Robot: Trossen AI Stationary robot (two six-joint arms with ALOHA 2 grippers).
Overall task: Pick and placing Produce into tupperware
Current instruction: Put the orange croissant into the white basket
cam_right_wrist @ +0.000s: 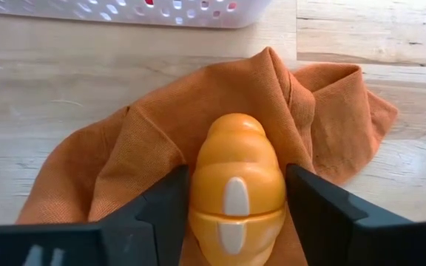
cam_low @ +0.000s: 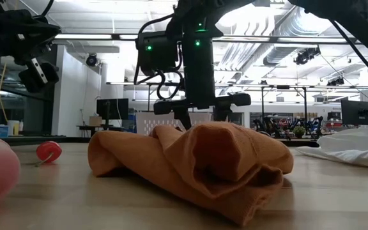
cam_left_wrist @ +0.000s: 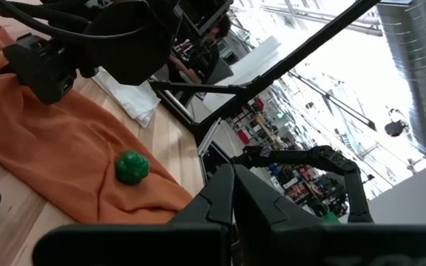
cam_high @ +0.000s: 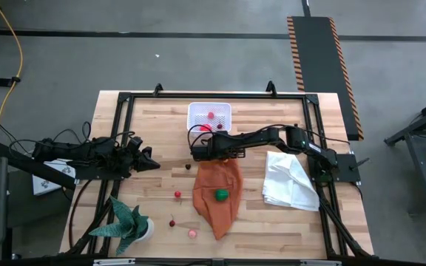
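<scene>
An orange-yellow ridged toy piece of produce [cam_right_wrist: 237, 185] lies on the far end of the orange cloth [cam_right_wrist: 124, 155], just short of the white tupperware [cam_high: 209, 116], which holds red pieces. My right gripper [cam_right_wrist: 237, 199] reaches down over it with a finger on each side. A green piece [cam_high: 220, 194] lies on the cloth's middle. Small red [cam_high: 177, 195], dark [cam_high: 188, 166] and pink [cam_high: 192, 233] pieces lie on the bare wood. My left gripper [cam_high: 152, 161] waits shut and level at the table's left. My right gripper has the orange-yellow piece pinched between its two fingers, which lie against its two long sides [cam_right_wrist: 197, 193] at the wider end. The fingers come from above, slanting down toward the far edge. The piece lies on the orange cloth.
A crumpled white cloth [cam_high: 290, 181] lies at the right. A green spiky potted plant [cam_high: 128, 222] stands at the near left corner. A black frame [cam_high: 124, 100] runs round the tabletop. The tupperware's perforated wall [cam_right_wrist: 161, 11] stands close beyond the cloth.
</scene>
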